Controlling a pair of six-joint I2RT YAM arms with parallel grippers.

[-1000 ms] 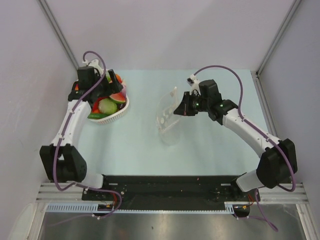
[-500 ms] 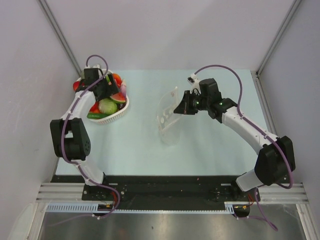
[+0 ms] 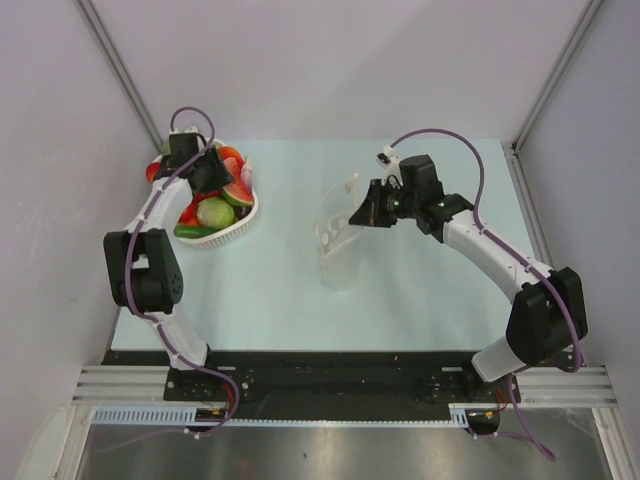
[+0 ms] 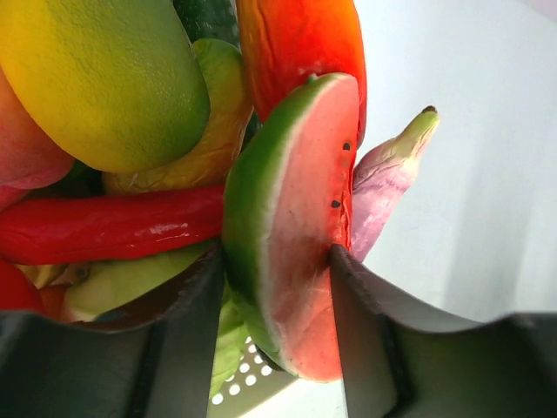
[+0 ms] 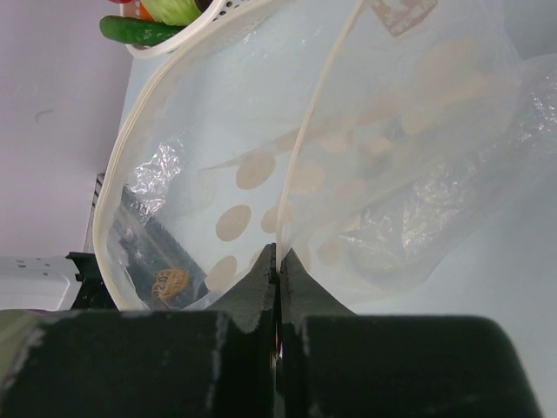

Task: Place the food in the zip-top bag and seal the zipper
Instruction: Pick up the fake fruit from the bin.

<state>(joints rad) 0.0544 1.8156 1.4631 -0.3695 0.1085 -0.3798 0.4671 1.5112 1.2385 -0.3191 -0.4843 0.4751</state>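
**Hidden or unclear.** In the top view the left arm's wrist covers the far left part of the white slotted basket, so the left fingers cannot be seen from above. The left wrist view is very close, and most of the food is cut off by the frame. Among the foods that show are:
- part of a yellow-green round fruit
- a long red pepper
- a yellow piece
- an orange-red piece
- a pale purple piece with a green tip

The lower end of the watermelon slice is visible between the fingers.

**Left fingers.** They are about half open. One finger lies against the green rind and the other against the red face of the slice. The slice stands on edge among the other food in the basket, at the far left of the table.

**Right fingers**. They are pressed fully together on the rim of the zip-top bag. The zipper, a cream strip, runs up from between them. A second strip curves away to the left, so the mouth gapes.

**Bag position.** It stands just right of the table's middle, well apart from the basket. Its clear, crinkled plastic makes its lower outline hard to trace.

**Markings.** The bag carries tan round spots and two small emblem-like prints. No writing on them can be read. A dark green cucumber shows at the basket's rim.
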